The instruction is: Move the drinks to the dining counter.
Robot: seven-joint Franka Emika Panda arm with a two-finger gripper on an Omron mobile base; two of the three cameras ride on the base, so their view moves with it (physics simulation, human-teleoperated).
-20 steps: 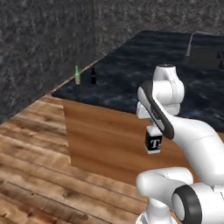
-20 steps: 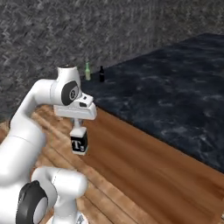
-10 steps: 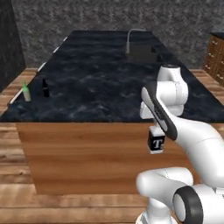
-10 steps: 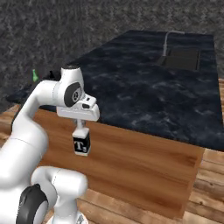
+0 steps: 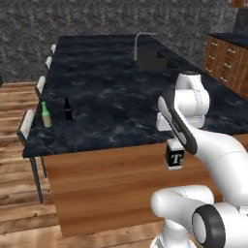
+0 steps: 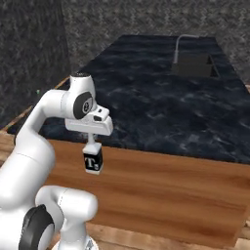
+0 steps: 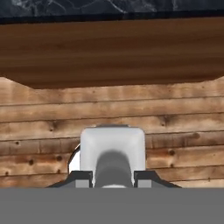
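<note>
a: what does the square bottle [image 5: 174, 158] look like?
b: squat and boxy, solid white walls, a black label with a white "t", and a white cap. from the hand view its top [image 7: 112, 152] is a rounded white square.
a: who has it?
b: the gripper [image 6: 92, 143] is closed on the cap, and the bottle hangs upright under it, in front of the wooden side of the counter [image 5: 121, 101], below the level of the top and clear of it.
a: and the other drinks?
b: the green bottle [image 5: 46, 115] and the black bottle [image 5: 68, 109] stand upright on the counter near its front left corner, close together but apart, the green one nearer the edge. both are slim with narrow necks.
a: describe the counter.
b: a long slab of glossy black stone with pale veins on a smooth brown wood base. a bent metal faucet [image 5: 141, 43] rises over a sunken sink towards its far end, and white-seated stools [image 5: 28, 127] line its left side. the floor [image 7: 175, 118] is knotty wooden planks.
a: anything different from half a second ago?
b: the whole view has swung: the counter's near corner now sits further in, and the two slim bottles appear closer. the hold on the square bottle is unchanged.
</note>
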